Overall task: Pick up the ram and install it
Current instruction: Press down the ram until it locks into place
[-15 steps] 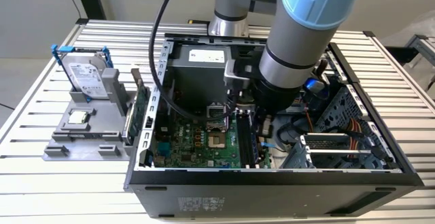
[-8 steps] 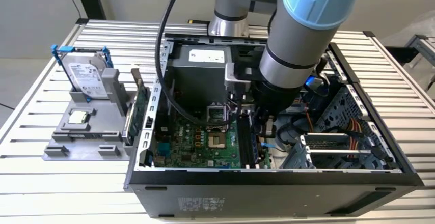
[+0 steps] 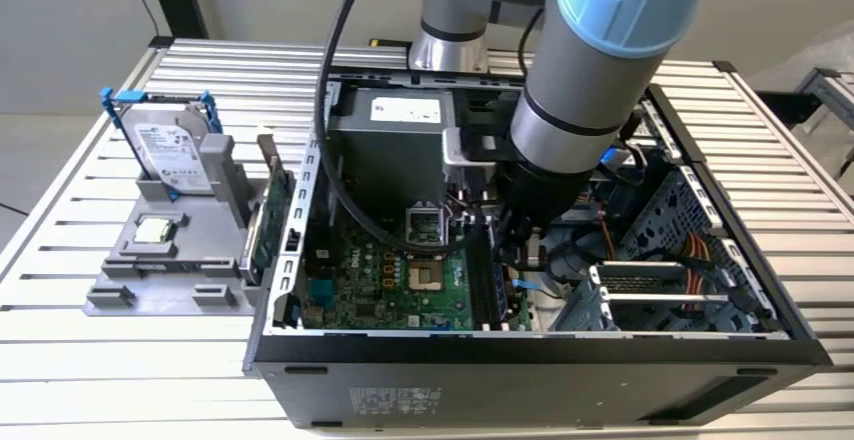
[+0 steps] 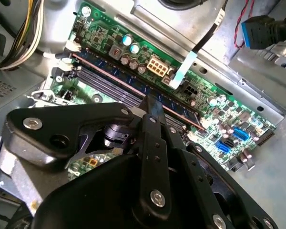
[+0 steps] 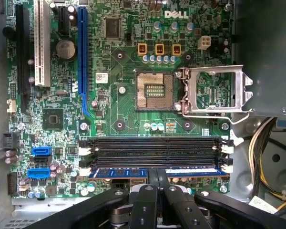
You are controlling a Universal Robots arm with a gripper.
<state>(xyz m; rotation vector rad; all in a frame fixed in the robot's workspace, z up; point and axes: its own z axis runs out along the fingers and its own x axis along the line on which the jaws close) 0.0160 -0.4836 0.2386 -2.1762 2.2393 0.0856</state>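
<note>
Now the tool [image 5: 157, 183] is down inside the open computer case [image 3: 534, 355] on the desk [image 3: 80, 360], its fingers [image 5: 150, 202] closed on the ram [image 5: 128, 172] (blue stick), which sits in the outermost black slot of the motherboard [image 5: 124, 95], beside three free slots [image 5: 155, 148].

ram [image 5: 155, 171]: its middle is hidden behind the gripper [image 5: 157, 183] fingers.
gripper: body cut off by the first wrist view's edge.
arm [image 3: 587, 90]: hides part of the case interior.
</note>
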